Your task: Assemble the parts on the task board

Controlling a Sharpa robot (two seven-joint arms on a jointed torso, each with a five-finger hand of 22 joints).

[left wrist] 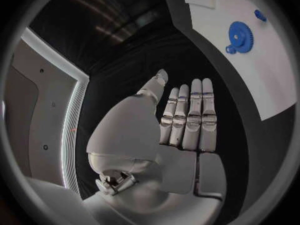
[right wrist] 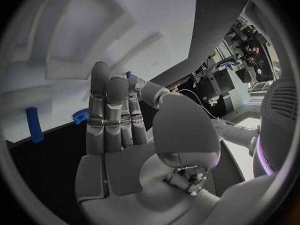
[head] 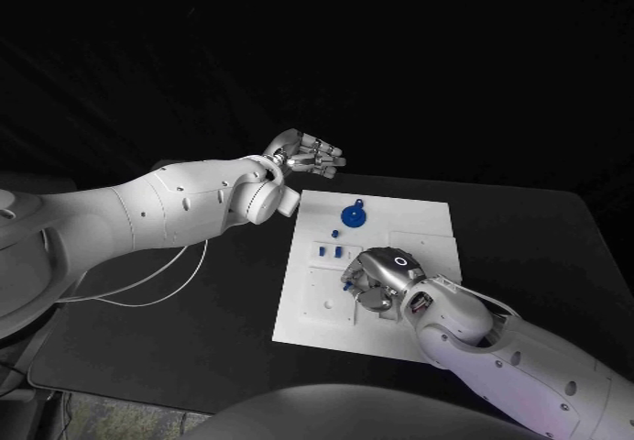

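Although the task board (head: 397, 220) lies squarely in the middle of the black counter (head: 529, 238), the assembly looks to be in its early or middle stretch rather than near its end. On the far part of the board a blue gear (head: 353, 216) lies flat with a smaller blue piece (head: 356, 202) just beyond it; the left wrist view shows the same gear (left wrist: 240, 35) and small piece (left wrist: 260, 15) resting on the white plate, and I cannot tell whether they are seated on pegs or merely lying loose. Nearer the middle, a few small blue parts (head: 337, 248) stand or lie by the board's cut-outs. The right robot hand (head: 377, 280) is down over the board's near-centre, palm toward the plate; its wrist view shows the fingers (right wrist: 109, 115) close together and curled in to meet the thumb, with a small blue part held between thumb and fingertip, and a blue peg (right wrist: 33, 125) and a blue ring-like piece (right wrist: 80, 116) beyond them. Whether the fingertips touch the board is hidden. The left robot hand (head: 307, 156) hangs off the board's far left corner, above the counter, fingers (left wrist: 187, 117) extended side by side and holding nothing. My judgement is that most of the fitting remains: several parts look unplaced, and the right hand has one.
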